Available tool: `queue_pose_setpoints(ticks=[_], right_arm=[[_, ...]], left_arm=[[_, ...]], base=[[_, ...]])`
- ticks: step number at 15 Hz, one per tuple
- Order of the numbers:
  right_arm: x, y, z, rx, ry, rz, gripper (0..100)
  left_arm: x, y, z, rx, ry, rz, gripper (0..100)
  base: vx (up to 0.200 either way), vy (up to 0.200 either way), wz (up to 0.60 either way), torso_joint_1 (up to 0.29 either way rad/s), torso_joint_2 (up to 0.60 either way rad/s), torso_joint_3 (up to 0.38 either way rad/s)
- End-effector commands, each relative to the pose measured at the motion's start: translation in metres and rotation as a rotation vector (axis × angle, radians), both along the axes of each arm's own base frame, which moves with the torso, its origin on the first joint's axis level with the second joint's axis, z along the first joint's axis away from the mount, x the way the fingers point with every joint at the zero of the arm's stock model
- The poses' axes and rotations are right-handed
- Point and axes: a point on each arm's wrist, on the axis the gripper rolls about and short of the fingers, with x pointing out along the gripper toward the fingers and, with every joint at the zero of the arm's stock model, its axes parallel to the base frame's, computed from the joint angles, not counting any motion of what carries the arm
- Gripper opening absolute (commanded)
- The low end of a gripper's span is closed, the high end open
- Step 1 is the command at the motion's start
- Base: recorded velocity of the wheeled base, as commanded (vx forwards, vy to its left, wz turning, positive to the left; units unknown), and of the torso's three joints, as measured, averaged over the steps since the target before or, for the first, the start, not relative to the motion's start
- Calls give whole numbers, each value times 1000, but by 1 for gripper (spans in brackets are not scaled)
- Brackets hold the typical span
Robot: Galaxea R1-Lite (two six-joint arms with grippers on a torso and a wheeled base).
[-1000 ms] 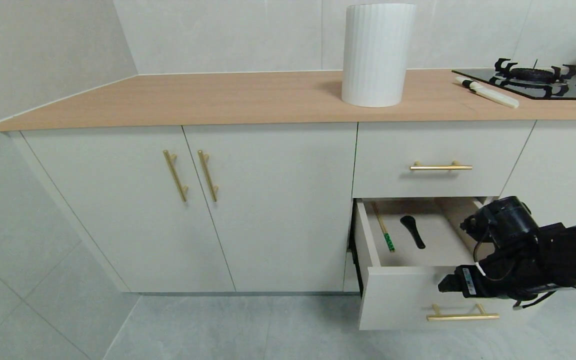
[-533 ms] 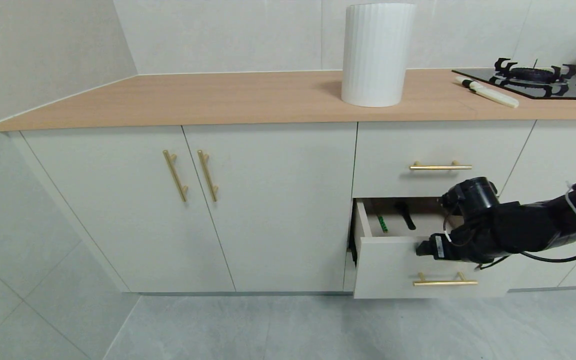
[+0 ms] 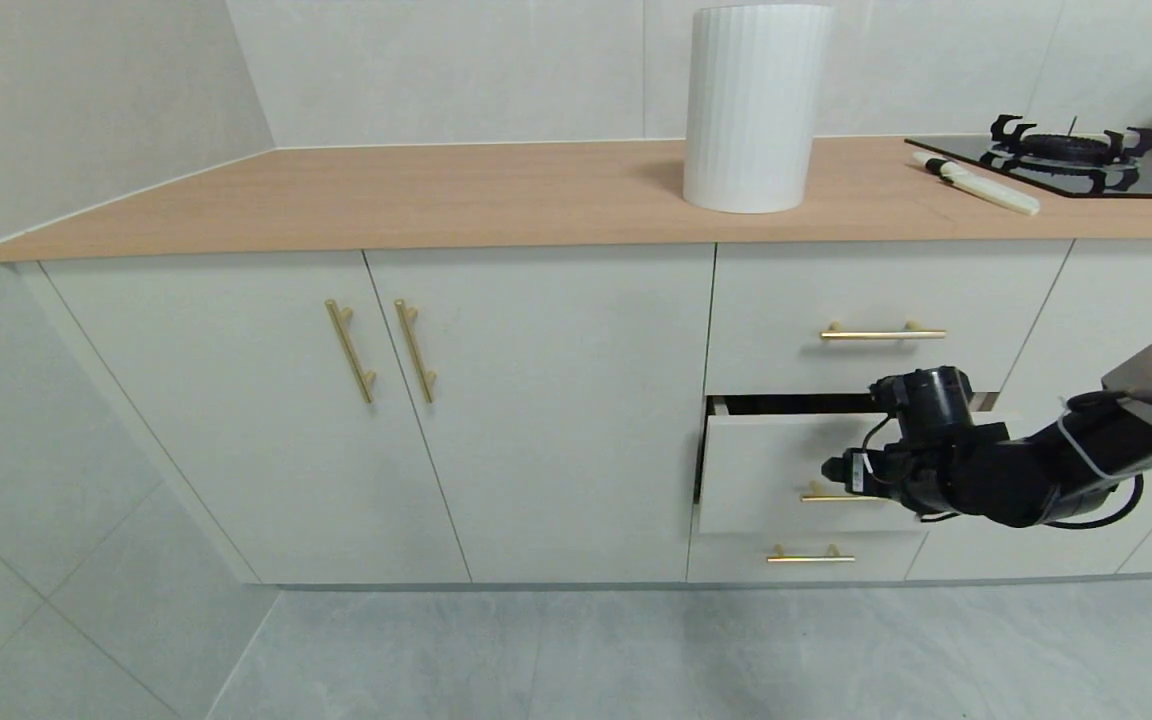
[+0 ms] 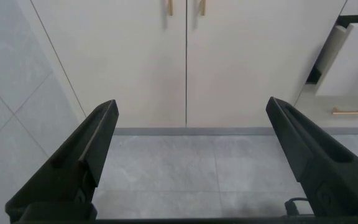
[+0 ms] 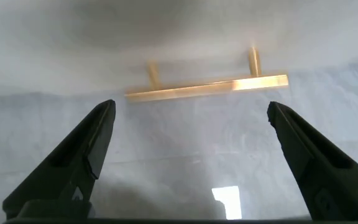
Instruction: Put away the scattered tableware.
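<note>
Gold handle (image 5: 207,87) faces spread right pincer (image 5: 190,106); head view reveals drawer (image 3: 776,470) ajar.

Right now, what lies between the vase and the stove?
A knife lies on the counter beside the stove, apart from the vase; the head view shows it.

Three drawers: a top drawer (image 3: 876,290) above the right gripper (image 3: 833,470), a middle drawer (image 3: 761,465) at its tips and a bottom drawer (image 3: 726,560) below it, with three gold drawer handles (image 3: 882,333). Two cabinet doors (image 3: 566,420) stand leftward of it, bearing two door handles (image 3: 350,350). Higher up are one white canister (image 3: 754,108), one knife (image 3: 976,184) and one hob (image 3: 1086,165). There are two grippers, counting the left gripper (image 4: 191,109).
</note>
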Motion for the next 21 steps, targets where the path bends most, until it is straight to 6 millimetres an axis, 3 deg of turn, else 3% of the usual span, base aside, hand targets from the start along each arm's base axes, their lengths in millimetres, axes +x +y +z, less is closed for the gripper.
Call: queue_pose_setpoints(ticks=[1, 8, 21], right_arm=[[4, 1, -15, -14, 1, -17, 100], [22, 2, -22, 5, -182, -107, 100], [52, 0, -22, 25, -365, -211, 100]], left_arm=[[0, 0, 0, 0, 0, 1, 100], [0, 0, 0, 0, 0, 1, 100], [0, 0, 0, 0, 0, 1, 100]], base=[[0, 0, 0, 0, 0, 0], [0, 0, 0, 0, 0, 0], [0, 0, 0, 0, 0, 0]])
